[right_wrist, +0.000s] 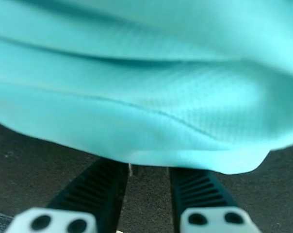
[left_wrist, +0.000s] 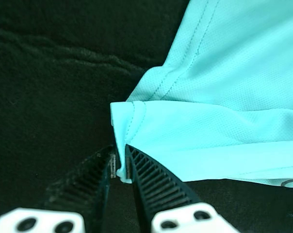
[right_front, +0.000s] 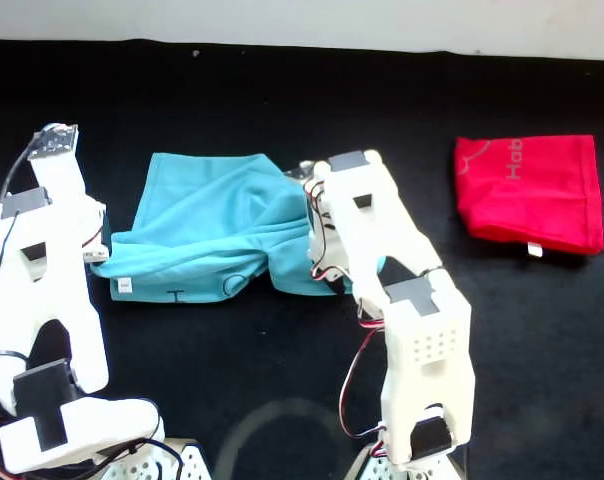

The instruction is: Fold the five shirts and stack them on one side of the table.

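- The teal shirt (right_front: 207, 225) lies on the middle of the black table (right_front: 282, 100), between the two arms, partly folded and rumpled.
- Its far layer lies fairly flat. The near layer is doubled into a thick band along the near edge, with a small white tag (right_front: 124, 286) at the near left corner.
- The shirt's right part is bunched into raised folds where it meets the right arm (right_front: 382, 240).
- The left arm (right_front: 42, 260) stands at the shirt's left edge.
- The left gripper (left_wrist: 121, 165) is closed narrow on the shirt's hemmed corner. The seam edge is pinched between its ribbed black fingers (left_wrist: 151, 177), just above the table.
- The right gripper (right_wrist: 147, 166) sits low at the shirt's right edge, and a sagging fold of teal cloth hangs over its tip. I cannot tell whether it grips the cloth or stands free beneath it.
- The red shirt (right_front: 530, 190) lies folded flat into a rough square on the right side of the table, well apart from the teal shirt and from both arms.
- A small white label (right_front: 534, 249) shows at the red shirt's near edge.
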{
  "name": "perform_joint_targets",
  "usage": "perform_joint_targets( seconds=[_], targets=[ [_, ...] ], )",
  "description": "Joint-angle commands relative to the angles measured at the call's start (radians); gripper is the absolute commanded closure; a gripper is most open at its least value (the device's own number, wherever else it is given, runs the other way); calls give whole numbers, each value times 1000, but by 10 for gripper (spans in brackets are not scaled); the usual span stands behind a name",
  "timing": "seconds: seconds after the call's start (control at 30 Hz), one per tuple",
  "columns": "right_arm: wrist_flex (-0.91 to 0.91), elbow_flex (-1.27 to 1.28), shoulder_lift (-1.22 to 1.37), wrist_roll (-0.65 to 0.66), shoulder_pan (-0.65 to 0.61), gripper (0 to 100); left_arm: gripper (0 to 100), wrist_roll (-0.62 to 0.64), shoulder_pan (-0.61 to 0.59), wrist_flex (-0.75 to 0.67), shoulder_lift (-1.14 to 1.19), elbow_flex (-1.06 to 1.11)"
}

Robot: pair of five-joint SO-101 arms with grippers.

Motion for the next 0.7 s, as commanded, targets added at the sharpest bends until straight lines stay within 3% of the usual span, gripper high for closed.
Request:
perform_joint_targets(
  seconds=[0.0, 0.57, 0.67],
  targets=[
    [12, -42, -68, -8, 15, 840, 991, -3, -4, -12, -47, -41],
    [-91, -31, -54, -2, 48, 829, 991, -3, -8, -12, -47, -41],
    [-85, -21, -13, -2, 47, 876, 991, -3, -5, -12, -47, -39]
  ],
)
